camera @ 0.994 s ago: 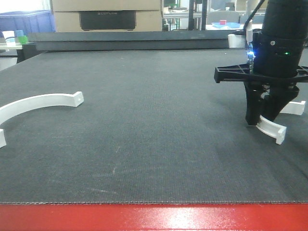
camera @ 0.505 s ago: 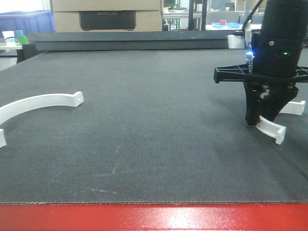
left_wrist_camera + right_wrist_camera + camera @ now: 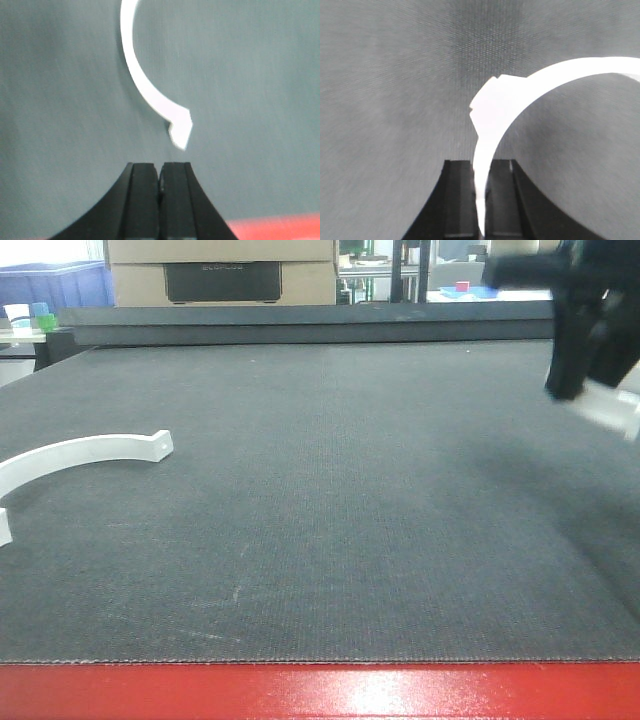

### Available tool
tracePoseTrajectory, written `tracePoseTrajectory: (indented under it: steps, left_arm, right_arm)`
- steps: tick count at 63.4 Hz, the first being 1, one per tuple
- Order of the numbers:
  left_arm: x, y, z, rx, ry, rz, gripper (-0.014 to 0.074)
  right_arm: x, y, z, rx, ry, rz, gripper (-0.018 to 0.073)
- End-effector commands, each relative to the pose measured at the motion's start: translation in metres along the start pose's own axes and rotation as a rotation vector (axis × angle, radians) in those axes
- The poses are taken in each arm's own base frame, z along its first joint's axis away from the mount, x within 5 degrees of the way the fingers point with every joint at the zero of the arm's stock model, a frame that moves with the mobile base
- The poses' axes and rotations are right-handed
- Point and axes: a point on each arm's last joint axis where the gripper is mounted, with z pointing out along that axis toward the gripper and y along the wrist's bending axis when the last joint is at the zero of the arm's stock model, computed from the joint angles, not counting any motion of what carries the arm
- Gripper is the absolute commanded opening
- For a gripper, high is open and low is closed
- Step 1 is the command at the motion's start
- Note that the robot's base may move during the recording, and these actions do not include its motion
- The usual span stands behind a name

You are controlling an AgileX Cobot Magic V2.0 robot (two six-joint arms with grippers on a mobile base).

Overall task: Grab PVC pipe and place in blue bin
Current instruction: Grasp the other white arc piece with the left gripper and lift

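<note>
Right tool (image 3: 588,385) sits high in the upper right of the front view, smeared with blur, and it's pinching the PVC pipe (image 3: 618,412), a white curved piece that pokes out below the dark fingers, clear of the mat. The right wrist view confirms it: the two black pads (image 3: 457,200) clamp one end of the white arc (image 3: 520,95), which sweeps up and off to the right edge of the frame.

Over to the left tool (image 3: 160,170): its jaws are pressed together at the bottom of the frame, nothing between them. Just above it a second PVC pipe (image 3: 145,85) lies flat on the grey mat, its notched end nearest the tool tips but apart from them. In the front view that same piece (image 3: 85,453) rests at the left edge, well apart from the held one.

The desk (image 3: 320,540) wears a dark grey woven mat with a few pale scuffs, and a glossy red edge (image 3: 320,690) runs along the bottom.

Behind it, at upper centre, stands a cardboard box (image 3: 220,270) with a dark panel. At upper left is a blue container (image 3: 55,282), possibly the bin, though it's too far off to be sure. Shelving and small coloured objects fill the upper right background.
</note>
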Motion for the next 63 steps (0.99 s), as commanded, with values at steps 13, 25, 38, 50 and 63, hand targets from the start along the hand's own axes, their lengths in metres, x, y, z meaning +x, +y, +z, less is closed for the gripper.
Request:
tracePoseTrajectory:
  steps: [13,25,38,50,63]
  left_arm:
    - [-0.044,0.008,0.033,-0.075,-0.02,0.041,-0.0071]
    - [-0.053,0.01,0.064,-0.068,0.005,0.034,0.0207]
    - [-0.054,0.006,0.091,-0.023,0.073,0.002,0.0297]
    - [-0.054,0.002,0.114,-0.03,0.128,0.017,0.0297]
    - [-0.052,0.004,0.132,-0.033,0.178,0.013,0.0192]
  right_arm:
    - [0.005,-0.001,-0.026,-0.006,-0.067,-0.024,-0.0169]
    - [0.005,-0.002,-0.025,-0.006,-0.065,-0.024,-0.0169]
    - [0.001,-0.001,-0.025,-0.016,-0.105,-0.024,-0.0169]
    - [0.0,0.0,-0.025,-0.019,-0.12,-0.024,-0.0169]
    - [0.001,0.0,-0.025,-0.018,-0.112,-0.024,-0.0169]
